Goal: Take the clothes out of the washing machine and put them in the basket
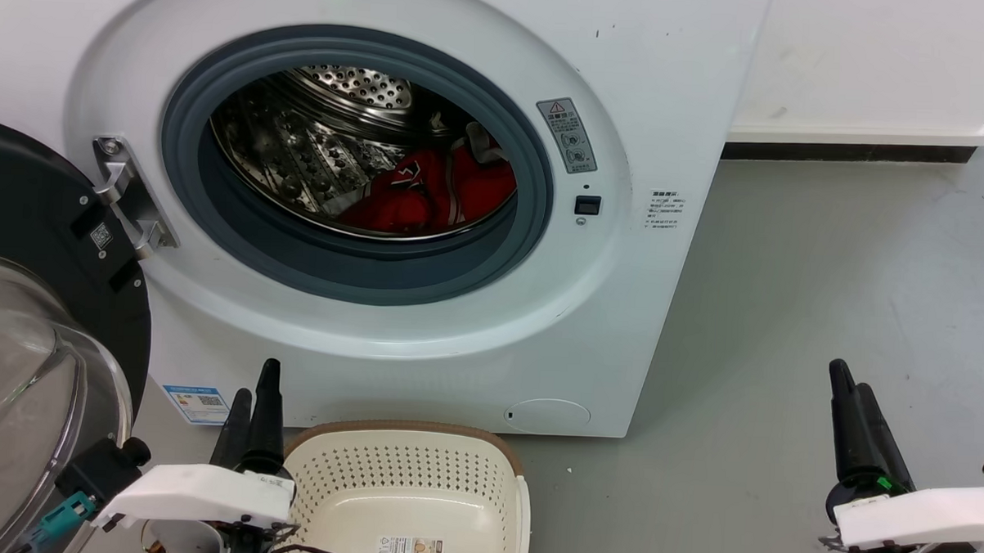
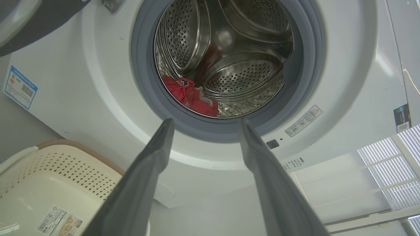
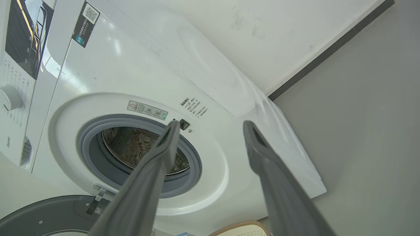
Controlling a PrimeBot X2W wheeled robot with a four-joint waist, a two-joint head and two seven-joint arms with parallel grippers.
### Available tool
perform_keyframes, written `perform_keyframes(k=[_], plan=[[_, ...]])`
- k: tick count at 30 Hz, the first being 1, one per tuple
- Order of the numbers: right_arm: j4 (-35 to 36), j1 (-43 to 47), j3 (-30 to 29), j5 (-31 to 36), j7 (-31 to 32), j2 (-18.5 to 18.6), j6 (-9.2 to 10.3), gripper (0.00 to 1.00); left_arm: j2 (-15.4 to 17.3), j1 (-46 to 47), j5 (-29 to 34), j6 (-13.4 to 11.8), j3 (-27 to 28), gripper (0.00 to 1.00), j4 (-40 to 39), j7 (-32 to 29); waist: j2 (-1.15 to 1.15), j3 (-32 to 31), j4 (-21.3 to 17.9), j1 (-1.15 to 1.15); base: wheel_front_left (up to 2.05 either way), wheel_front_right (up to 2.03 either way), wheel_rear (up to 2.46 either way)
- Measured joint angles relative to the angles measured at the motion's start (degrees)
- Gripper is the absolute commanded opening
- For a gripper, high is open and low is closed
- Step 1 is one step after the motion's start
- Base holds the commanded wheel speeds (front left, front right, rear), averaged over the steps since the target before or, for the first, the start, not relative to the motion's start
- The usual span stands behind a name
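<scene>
The red clothes (image 1: 438,193) lie low on the right side of the steel drum of the white washing machine (image 1: 424,340), whose door is swung open. In the left wrist view the clothes (image 2: 190,96) show past the grey porthole rim of the washing machine (image 2: 98,98). The cream basket (image 1: 346,476) stands on the floor in front of the machine, with only a label on its base. My left gripper (image 1: 255,380) hovers at the basket's left rim, open and holding nothing (image 2: 206,120). Far to the right over the floor, my right gripper (image 1: 850,377) is open with nothing in it (image 3: 212,123).
The black-framed glass door (image 1: 40,334) hangs open at the left, close beside my left arm. Grey floor (image 1: 827,280) stretches to the right of the machine up to a white wall with a dark skirting (image 1: 856,150). The basket rim (image 3: 242,226) peeks in at the bottom edge of the right wrist view.
</scene>
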State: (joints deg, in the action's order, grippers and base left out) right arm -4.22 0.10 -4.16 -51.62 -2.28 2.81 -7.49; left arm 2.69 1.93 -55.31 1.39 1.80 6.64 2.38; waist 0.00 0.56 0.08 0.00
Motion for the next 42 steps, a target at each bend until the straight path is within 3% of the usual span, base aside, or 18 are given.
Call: perform_keyframes(k=[27, 42], plan=[[5.19, 2.97, 1.57, 23.84, -5.31, 0.01, 0.00, 1.00, 0.04, -2.80, 22.42, -3.19, -2.86, 1.00, -3.99, 5.13, 0.00, -0.12, -0.39, 0.00, 0.00, 0.00, 0.00], [7.62, 4.80, 1.52, 33.26, -7.40, 0.02, -0.01, 1.00, 0.07, -4.19, 31.55, -4.01, -3.59, 1.00, -5.24, 7.43, 0.00, -0.40, -0.49, 0.00, 0.00, 0.00, 0.00]])
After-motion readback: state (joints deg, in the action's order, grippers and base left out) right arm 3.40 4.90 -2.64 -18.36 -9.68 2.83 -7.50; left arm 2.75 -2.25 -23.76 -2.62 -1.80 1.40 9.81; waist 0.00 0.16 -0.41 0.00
